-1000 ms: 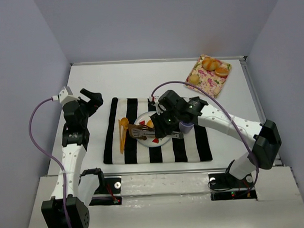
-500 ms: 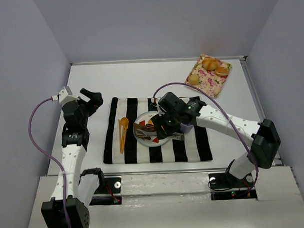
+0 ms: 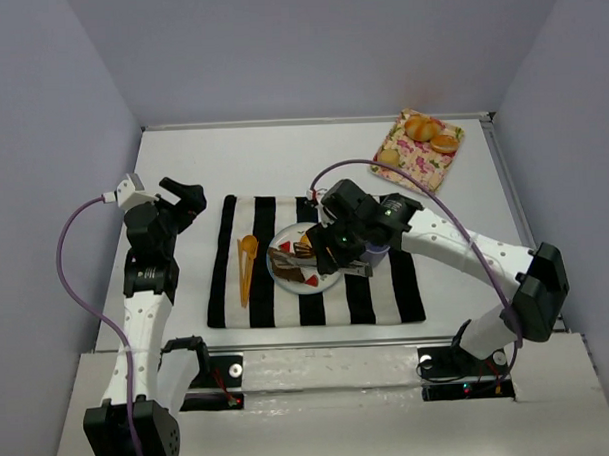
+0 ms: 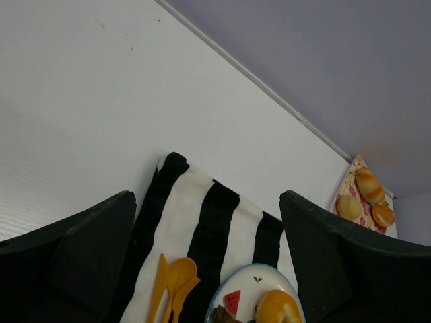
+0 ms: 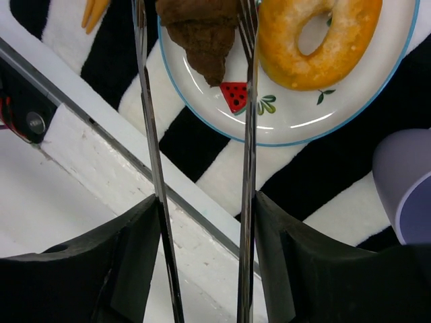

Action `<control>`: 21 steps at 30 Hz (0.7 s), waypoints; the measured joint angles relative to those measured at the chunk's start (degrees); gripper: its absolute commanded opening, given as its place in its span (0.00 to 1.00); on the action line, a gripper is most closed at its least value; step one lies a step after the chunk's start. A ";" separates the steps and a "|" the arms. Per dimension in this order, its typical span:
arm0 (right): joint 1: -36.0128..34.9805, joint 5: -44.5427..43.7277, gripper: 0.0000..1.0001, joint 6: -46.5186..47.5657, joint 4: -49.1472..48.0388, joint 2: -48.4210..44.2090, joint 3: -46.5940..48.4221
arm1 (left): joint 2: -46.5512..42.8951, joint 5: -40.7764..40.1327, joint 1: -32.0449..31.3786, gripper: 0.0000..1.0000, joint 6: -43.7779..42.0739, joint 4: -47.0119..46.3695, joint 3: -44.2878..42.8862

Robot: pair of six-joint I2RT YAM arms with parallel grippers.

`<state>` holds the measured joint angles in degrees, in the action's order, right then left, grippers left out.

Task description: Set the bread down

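The right gripper (image 5: 205, 269) has its jaws pinching metal tongs (image 5: 248, 134). Their arms stand spread around the brown croissant (image 5: 202, 30), which rests on the plate (image 5: 289, 116) beside a ring bread (image 5: 323, 40), seemingly delivered. The left gripper (image 4: 209, 229) hangs aside, jaws spread and empty. A striped cloth (image 3: 221, 281) covers the white counter (image 3: 282, 159), with grey walls around.

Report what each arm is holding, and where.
Right fingers squeeze the metal tongs near their handle end, one finger on each arm. The left gripper holds nothing.
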<state>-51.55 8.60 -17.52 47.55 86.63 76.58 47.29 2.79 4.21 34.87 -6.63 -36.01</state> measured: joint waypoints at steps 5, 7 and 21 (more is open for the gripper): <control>0.00 -0.17 0.57 0.63 0.52 -1.99 3.32 | -0.31 0.00 0.00 0.99 0.00 -0.02 0.00; 0.00 -0.79 0.58 0.94 0.68 -3.82 5.57 | -0.46 0.00 0.00 0.99 0.00 0.00 0.00; 14.34 -29.05 0.55 -4.94 -0.55 -12.09 9.09 | -2.45 -0.11 0.00 0.99 0.09 0.04 0.76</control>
<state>-37.21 -20.45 -22.46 47.00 74.54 85.67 44.84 2.68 4.21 34.96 -6.59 -35.24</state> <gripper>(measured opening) 0.550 0.996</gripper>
